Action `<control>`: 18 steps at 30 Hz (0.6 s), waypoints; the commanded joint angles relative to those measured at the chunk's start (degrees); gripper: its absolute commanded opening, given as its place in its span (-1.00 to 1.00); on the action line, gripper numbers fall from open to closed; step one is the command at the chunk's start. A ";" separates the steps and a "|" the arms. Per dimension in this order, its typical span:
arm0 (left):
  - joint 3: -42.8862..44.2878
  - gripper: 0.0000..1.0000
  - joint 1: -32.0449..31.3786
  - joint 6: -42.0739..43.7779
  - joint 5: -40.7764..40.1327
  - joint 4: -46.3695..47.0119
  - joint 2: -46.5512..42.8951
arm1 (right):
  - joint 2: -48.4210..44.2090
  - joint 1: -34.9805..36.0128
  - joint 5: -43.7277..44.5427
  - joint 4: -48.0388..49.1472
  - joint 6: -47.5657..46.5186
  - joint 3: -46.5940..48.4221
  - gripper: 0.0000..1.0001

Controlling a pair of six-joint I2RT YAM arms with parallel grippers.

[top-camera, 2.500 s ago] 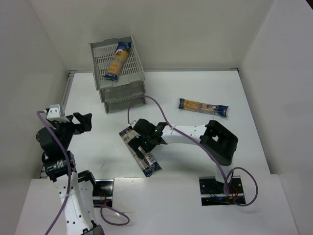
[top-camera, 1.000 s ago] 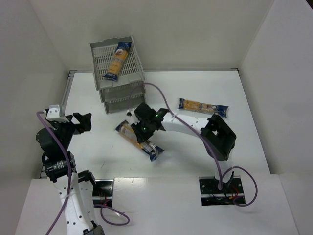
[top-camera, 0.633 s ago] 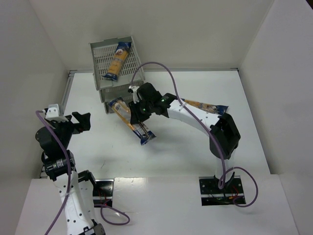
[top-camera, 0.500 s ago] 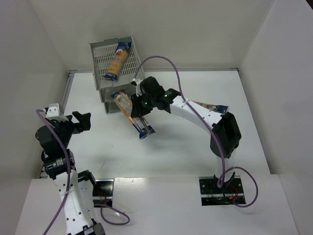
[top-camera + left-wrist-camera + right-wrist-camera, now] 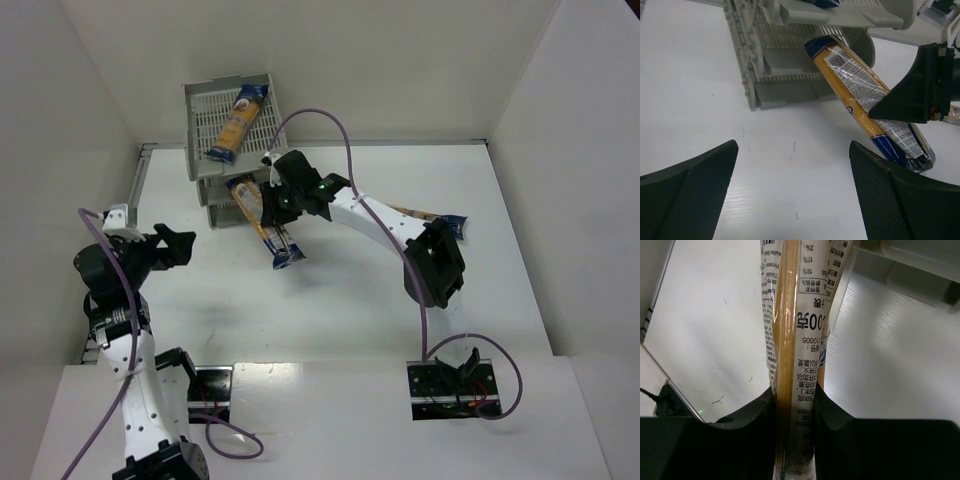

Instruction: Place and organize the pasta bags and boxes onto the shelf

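From above, three pasta packages: top package [image 5: 238, 124] lying on the top tray of the shelf [image 5: 200, 165]; held package [image 5: 262, 222] slanted in the right fingers [image 5: 276, 200], far end under that tray; third package [image 5: 452, 223] on the table [image 5: 400, 300], partly behind the right arm [image 5: 380, 222].
Left wrist: left fingers [image 5: 695, 185] spread wide, empty; barcode side of the held package shown.
Right wrist: fingers clamped on its printed wrapper, nothing else of the count.

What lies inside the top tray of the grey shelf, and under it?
One pasta package lies in the top tray. Under it, a second package, held by the right fingers, pokes in; the rest is covered.
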 commanded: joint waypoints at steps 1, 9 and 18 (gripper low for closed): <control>0.53 0.98 -0.65 -0.77 5.57 2.67 1.13 | -2.15 -0.93 0.52 7.29 2.26 5.47 -1.00; 1.67 0.98 -5.64 0.62 7.16 3.20 9.98 | 2.59 -1.64 1.57 9.13 8.33 13.20 -1.00; 9.66 0.98 -24.81 5.12 -1.90 4.42 27.55 | 8.13 -2.17 6.05 10.71 14.75 19.09 -1.00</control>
